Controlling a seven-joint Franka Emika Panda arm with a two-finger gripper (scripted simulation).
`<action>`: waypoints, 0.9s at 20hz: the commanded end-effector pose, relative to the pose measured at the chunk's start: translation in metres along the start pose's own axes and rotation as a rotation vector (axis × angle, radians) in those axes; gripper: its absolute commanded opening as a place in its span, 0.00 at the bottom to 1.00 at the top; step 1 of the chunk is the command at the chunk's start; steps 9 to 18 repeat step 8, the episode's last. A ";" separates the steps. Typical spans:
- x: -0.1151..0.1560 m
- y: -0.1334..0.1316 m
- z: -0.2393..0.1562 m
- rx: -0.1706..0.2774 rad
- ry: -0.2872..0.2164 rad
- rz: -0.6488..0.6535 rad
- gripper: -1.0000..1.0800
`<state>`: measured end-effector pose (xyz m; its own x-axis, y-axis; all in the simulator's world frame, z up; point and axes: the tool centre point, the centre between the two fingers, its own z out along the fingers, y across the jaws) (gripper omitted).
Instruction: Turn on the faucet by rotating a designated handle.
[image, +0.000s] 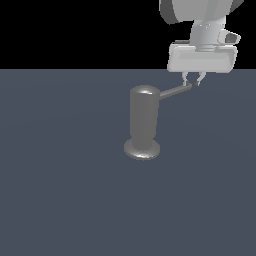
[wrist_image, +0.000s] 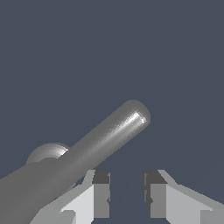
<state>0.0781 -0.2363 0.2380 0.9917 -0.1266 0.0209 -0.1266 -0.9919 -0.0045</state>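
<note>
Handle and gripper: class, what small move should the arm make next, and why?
Probably push sideways against the handle near its tip, to swing it round the faucet. The gripper hangs open right at the rod's outer end, and in the wrist view the fingers show a gap with nothing clamped, so contact looks close.

arm (image: 200, 12) cut off above, handle (wrist_image: 78, 157) base in frame

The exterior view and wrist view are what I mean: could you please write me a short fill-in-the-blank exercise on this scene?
1. The thin grey metal rod handle projects from near the ____ of the dull grey upright cylinder faucet.
2. The white robot gripper is at the rod's ____ end.
3. The faucet stands on a wider round ____.
4. In the wrist view, the fingers stand ____.

Missing words: top; free; base; apart
</note>
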 end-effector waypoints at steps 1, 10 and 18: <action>0.003 0.009 0.016 -0.005 -0.017 0.015 0.00; 0.017 0.009 0.018 -0.005 -0.020 0.019 0.00; 0.017 0.009 0.018 -0.005 -0.020 0.019 0.00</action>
